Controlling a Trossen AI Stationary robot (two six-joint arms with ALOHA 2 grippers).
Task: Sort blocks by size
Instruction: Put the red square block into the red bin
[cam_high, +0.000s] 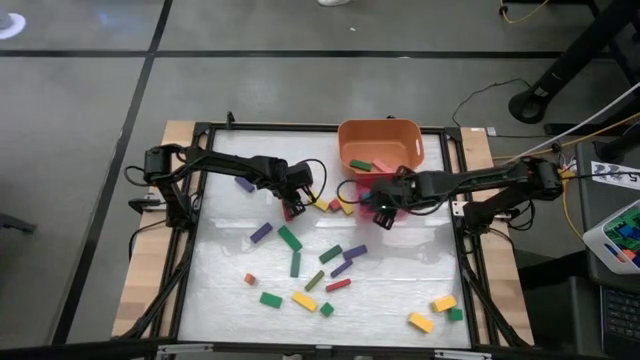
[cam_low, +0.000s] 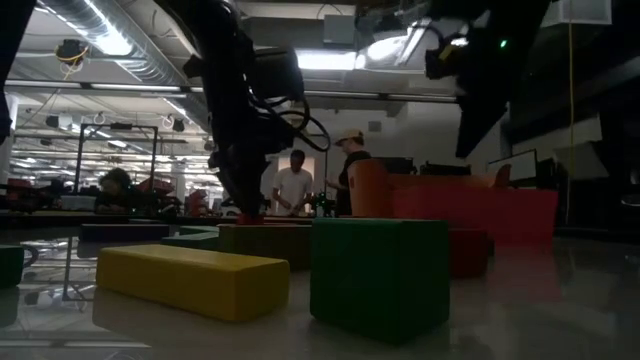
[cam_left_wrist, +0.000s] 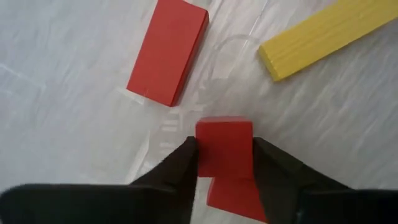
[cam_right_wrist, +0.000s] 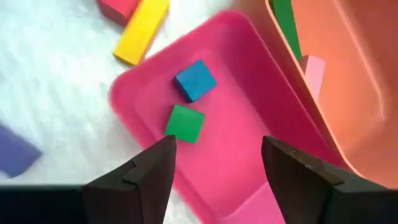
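Observation:
Many small wooden blocks lie scattered on the white table, among them a purple bar, a green bar and a yellow bar. My left gripper stands at the table's far middle, pointing steeply down and shut on a little red cube. A red bar and a yellow bar lie flat just beyond it. My right gripper hangs open above the pink tray, which holds a blue cube and a green cube. My left gripper pinches the red cube by two opposite side faces between its two fingertips. The fingers come from above, slanting steeply down. The cube sits square between them; whether its underside rests on the table I cannot tell.
The orange bin stands at the far edge right beside the pink tray, with a green bar and a pink bar in it. More blocks lie at the near right corner. A black frame borders the table.

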